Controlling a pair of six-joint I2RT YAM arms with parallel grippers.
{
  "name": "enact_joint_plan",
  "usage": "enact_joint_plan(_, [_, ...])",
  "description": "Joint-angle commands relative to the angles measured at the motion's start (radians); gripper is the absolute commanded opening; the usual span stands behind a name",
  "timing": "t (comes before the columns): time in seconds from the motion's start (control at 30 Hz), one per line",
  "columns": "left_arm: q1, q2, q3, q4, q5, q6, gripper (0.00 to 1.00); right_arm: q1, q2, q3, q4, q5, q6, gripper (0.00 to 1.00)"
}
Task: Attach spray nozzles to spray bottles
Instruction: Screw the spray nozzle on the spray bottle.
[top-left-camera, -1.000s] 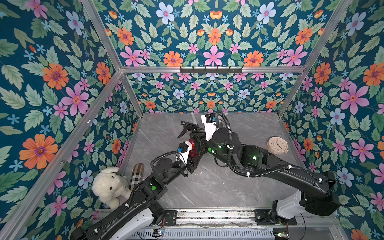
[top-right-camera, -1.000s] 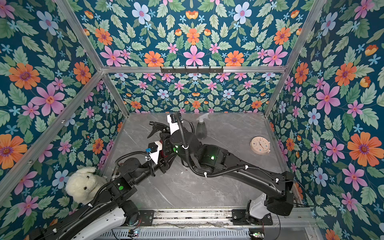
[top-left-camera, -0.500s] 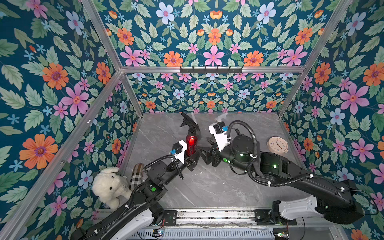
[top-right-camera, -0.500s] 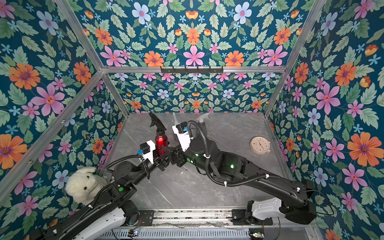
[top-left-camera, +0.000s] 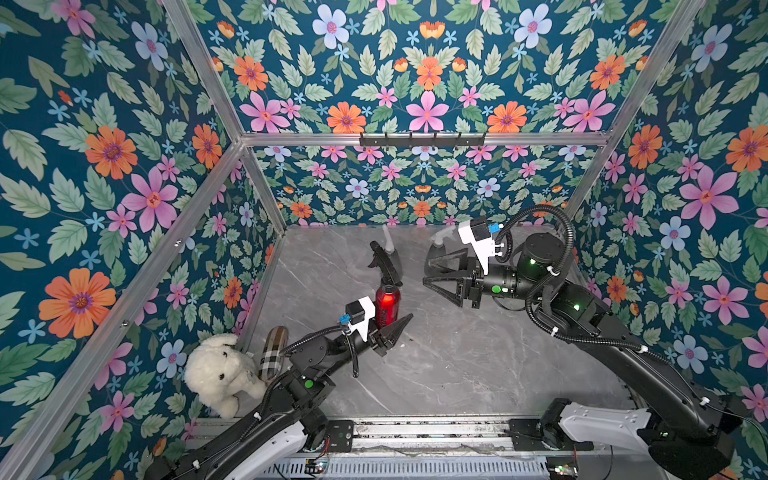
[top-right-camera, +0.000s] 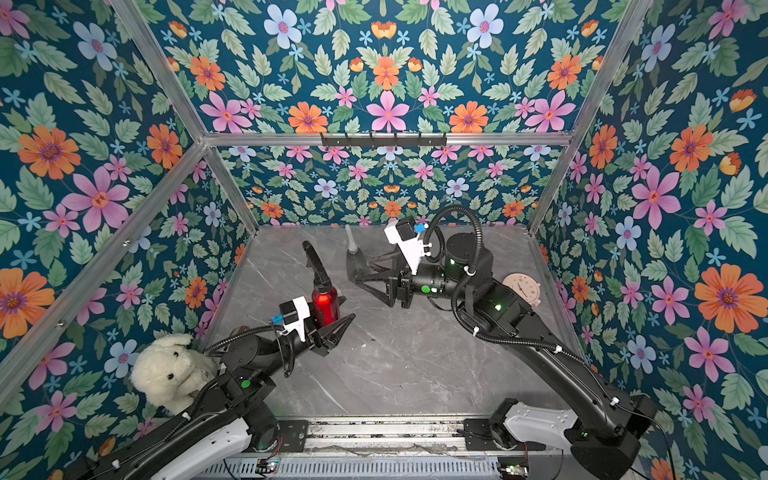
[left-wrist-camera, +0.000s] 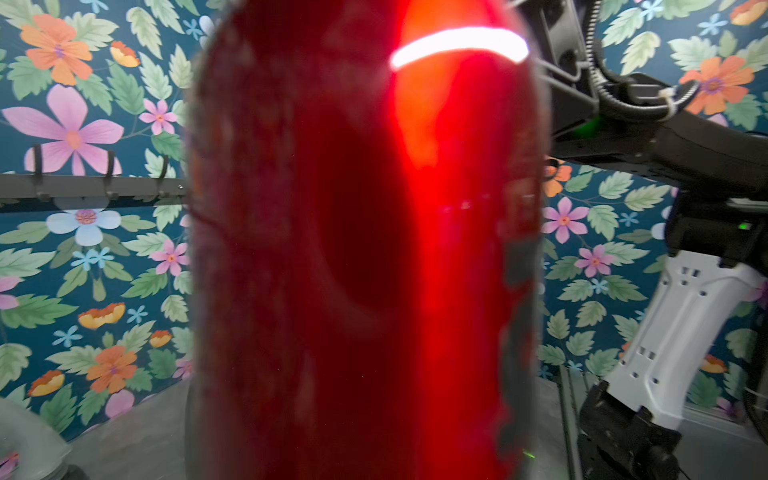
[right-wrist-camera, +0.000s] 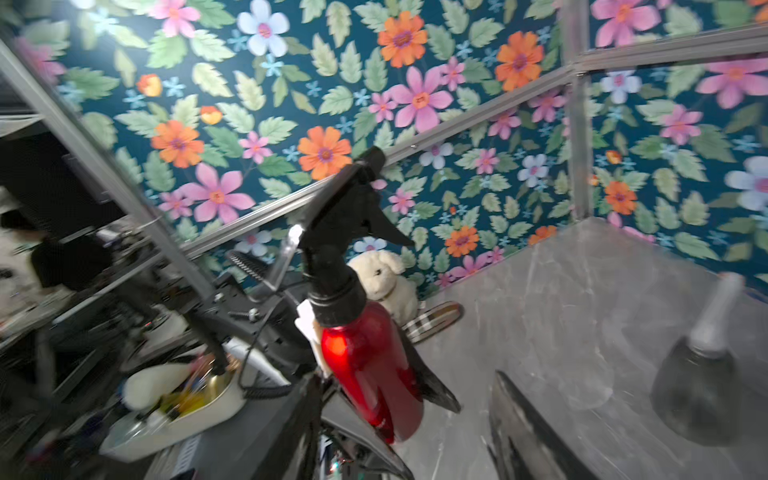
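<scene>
A slim red spray bottle (top-left-camera: 387, 305) (top-right-camera: 325, 306) stands upright with a black spray nozzle (top-left-camera: 384, 266) (right-wrist-camera: 349, 216) on its neck. My left gripper (top-left-camera: 388, 323) is shut on the bottle's lower body, and the red wall (left-wrist-camera: 365, 249) fills the left wrist view. To its right, my right gripper (top-left-camera: 427, 270) is open and apart from the nozzle, with nothing between its fingers. Behind stand two smoky-grey spray bottles, each with a whitish nozzle: one (top-right-camera: 355, 266) (right-wrist-camera: 698, 399) shows plainly, the other (top-left-camera: 438, 251) is half hidden by my right gripper.
A white plush dog (top-left-camera: 220, 374) and a plaid oblong case (top-left-camera: 274, 353) lie at the front left wall. A round clock face (top-right-camera: 521, 289) lies by the right wall. A black hook rail (top-left-camera: 422, 139) hangs on the back wall.
My right gripper let go of the black nozzle, opened and drew back to the right. The nozzle now stands on the red bottle, which my left gripper has brought slightly nearer.
</scene>
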Motion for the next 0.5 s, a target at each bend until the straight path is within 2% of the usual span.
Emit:
enact_joint_plan(0.0, [0.001,0.002,0.003,0.064,0.081,-0.019,0.0,-0.005,0.034,0.037,0.044,-0.19,0.004,0.64])
enact_joint_plan(0.23, [0.001,0.016,-0.006,0.092,0.109,-0.032,0.0,0.008,0.119,0.094,0.021,-0.225,-0.017,0.58])
enact_joint_plan(0.47, [0.003,0.029,-0.002,0.097,0.123,-0.04,0.0,0.057,0.157,0.125,-0.022,-0.174,-0.085,0.58])
